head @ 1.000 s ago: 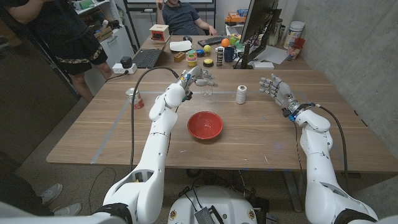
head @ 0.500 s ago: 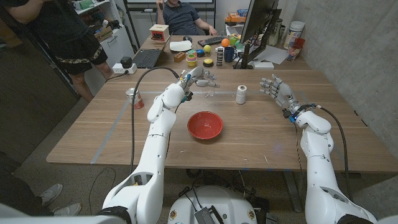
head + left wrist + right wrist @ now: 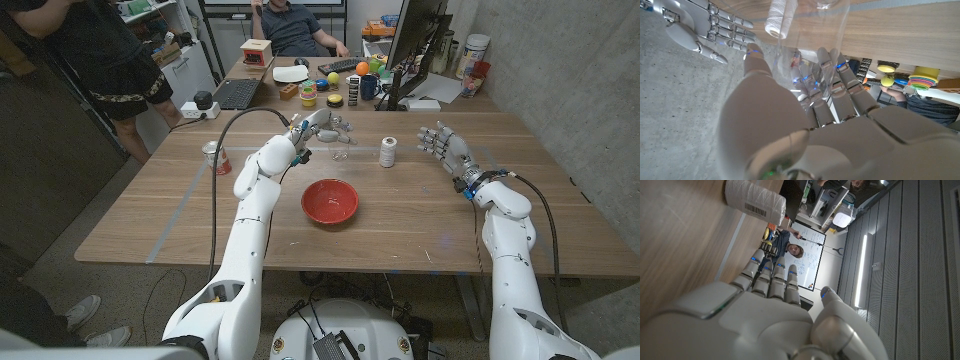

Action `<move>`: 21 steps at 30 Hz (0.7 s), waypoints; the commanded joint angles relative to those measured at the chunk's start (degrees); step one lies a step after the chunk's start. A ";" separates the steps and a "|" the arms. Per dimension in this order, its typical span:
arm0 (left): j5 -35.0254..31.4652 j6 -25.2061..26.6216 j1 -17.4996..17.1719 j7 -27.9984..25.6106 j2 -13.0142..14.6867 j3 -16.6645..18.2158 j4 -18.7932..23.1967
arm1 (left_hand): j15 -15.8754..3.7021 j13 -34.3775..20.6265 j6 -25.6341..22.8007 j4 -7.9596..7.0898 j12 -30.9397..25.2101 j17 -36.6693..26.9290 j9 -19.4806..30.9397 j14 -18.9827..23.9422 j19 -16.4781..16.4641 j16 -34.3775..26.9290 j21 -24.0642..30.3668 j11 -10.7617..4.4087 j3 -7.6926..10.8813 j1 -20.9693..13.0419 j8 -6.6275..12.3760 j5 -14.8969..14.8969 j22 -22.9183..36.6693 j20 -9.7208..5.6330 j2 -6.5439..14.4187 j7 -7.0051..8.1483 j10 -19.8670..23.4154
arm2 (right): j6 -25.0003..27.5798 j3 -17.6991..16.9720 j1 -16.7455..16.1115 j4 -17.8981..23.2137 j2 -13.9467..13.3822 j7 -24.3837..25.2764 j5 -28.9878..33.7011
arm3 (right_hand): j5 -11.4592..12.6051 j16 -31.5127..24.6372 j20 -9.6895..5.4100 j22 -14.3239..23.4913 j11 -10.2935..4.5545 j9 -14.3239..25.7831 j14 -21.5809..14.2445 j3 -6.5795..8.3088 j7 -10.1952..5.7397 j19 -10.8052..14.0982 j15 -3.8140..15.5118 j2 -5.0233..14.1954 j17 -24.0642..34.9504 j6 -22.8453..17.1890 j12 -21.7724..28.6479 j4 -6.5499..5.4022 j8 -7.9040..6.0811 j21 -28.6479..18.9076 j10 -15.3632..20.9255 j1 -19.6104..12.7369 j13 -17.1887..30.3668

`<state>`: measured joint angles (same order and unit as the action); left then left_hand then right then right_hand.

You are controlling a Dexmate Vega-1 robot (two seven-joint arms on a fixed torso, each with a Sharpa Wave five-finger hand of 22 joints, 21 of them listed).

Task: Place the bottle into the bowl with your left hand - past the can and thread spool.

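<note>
Head view, left to right. Can [image 3: 211, 156] stands at the left of the desk [image 3: 420, 225], well apart from the rest and off the route to the bowl. Left hand [image 3: 325, 124] is raised over the upper middle of the frame, fingers at the clear bottle [image 3: 341, 156] just below it. The bottle is faint here. In the left wrist view the fingers [image 3: 832, 75] are spread around its transparent body [image 3: 810, 45], one side and the other. Contact looks likely, but the glassy wall makes it hard to confirm, so I cannot tell whether the grip is closed on it or only bracketing it.

Red bowl [image 3: 330, 200] sits in the frame's centre, below the bottle and nearer the robot; the carry should be a short pull back toward the body. Thread spool [image 3: 388, 152] stands upright right of the bottle, near it, so the lift needs to stay clear on that side.

Right hand [image 3: 444, 142] is held up at the right with fingers apart, holding nothing, parked away from the left arm's working area. Right wrist view shows the spool [image 3: 755, 202] beyond its fingertips [image 3: 771, 272].
</note>
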<state>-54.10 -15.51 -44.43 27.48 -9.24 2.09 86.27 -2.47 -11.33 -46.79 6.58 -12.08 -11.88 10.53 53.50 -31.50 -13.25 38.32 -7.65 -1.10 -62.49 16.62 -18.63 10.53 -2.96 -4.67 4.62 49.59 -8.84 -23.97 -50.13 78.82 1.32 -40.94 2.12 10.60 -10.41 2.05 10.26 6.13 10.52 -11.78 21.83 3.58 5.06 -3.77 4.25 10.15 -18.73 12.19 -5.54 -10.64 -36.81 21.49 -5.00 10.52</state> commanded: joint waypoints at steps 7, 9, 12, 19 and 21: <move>2.97 -3.87 -1.14 6.61 0.78 0.17 2.42 | -10.77 -0.34 -0.41 0.57 0.32 -0.16 0.26 5.69 0.24 0.30 0.23 -4.35 0.17 -9.44 -0.43 0.18 0.29 -4.72 9.24 -0.05 4.66 | 0.36 0.72 -2.24 2.94 1.09 1.57 0.25 | 0.32 -0.18 -0.11 0.23 0.32 0.25 -0.22 -0.50 0.15 0.57 -0.32 -0.14 0.06 0.22 0.31 -0.02 -0.40 0.45 0.10 0.41 0.34; 2.44 -4.36 -1.47 6.70 1.00 -0.12 3.06 | -10.76 -0.34 -0.38 0.55 0.33 -0.17 0.26 5.71 0.34 0.31 0.21 -4.35 0.17 -9.46 -0.49 0.20 0.30 -4.70 9.28 -0.04 4.66 | 0.27 0.73 -2.41 3.09 1.15 1.49 0.04 | 0.32 -0.17 -0.12 0.24 0.29 0.25 -0.20 -0.51 0.13 0.57 -0.29 -0.14 0.06 0.22 0.32 -0.03 -0.40 0.47 0.11 0.42 0.34; 2.70 -4.64 -1.76 7.38 0.93 -0.04 3.51 | -10.78 -0.35 -0.35 0.56 0.37 -0.18 0.27 5.72 0.36 0.33 0.21 -4.34 0.17 -9.56 -0.59 0.24 0.30 -4.72 9.32 -0.10 4.68 | 0.51 0.74 -2.80 3.57 1.37 1.76 -0.04 | 0.32 -0.17 -0.15 0.24 0.17 0.25 -0.19 -0.54 0.11 0.60 -0.32 -0.14 0.07 0.19 0.32 -0.06 -0.41 0.53 0.12 0.48 0.34; 3.53 -5.19 -2.72 10.13 1.21 0.22 5.09 | -10.77 -0.37 -0.28 0.55 0.47 -0.18 0.29 5.67 0.44 0.42 0.21 -4.33 0.12 -9.69 -0.81 0.34 0.30 -4.72 9.30 -0.03 4.60 | 0.60 0.88 -3.59 4.58 1.54 2.11 -0.06 | 0.32 -0.18 -0.13 0.24 0.07 0.25 -0.20 -0.60 0.21 0.60 -0.32 -0.16 0.09 0.25 0.29 -0.10 -0.39 0.61 0.04 0.55 0.34; 4.56 -5.54 -3.00 11.31 1.21 0.47 5.36 | -10.78 -0.37 -0.28 0.55 0.50 -0.19 0.30 5.67 0.54 0.45 0.19 -4.33 0.11 -9.74 -0.87 0.37 0.30 -4.66 9.32 -0.03 4.58 | 0.52 0.97 -3.77 4.76 1.58 2.19 -0.03 | 0.32 -0.17 -0.13 0.24 0.15 0.25 -0.18 -0.61 0.22 0.62 -0.26 -0.16 0.09 0.24 0.30 -0.11 -0.39 0.63 0.06 0.57 0.34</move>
<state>-51.52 -19.48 -45.97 34.20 -8.41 2.20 89.29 -2.61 -11.61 -46.78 6.81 -11.81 -11.85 10.53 53.63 -31.06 -12.80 38.32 -7.67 -0.88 -62.56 15.95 -18.42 10.52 -2.97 -4.74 4.62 49.60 -8.43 -23.26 -52.80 82.26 2.52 -39.27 2.29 10.60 -10.41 2.05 10.26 6.13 10.52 -11.78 21.35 3.58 5.06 -3.77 4.01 10.15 -18.73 12.19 -5.54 -10.63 -36.22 21.49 -4.76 10.52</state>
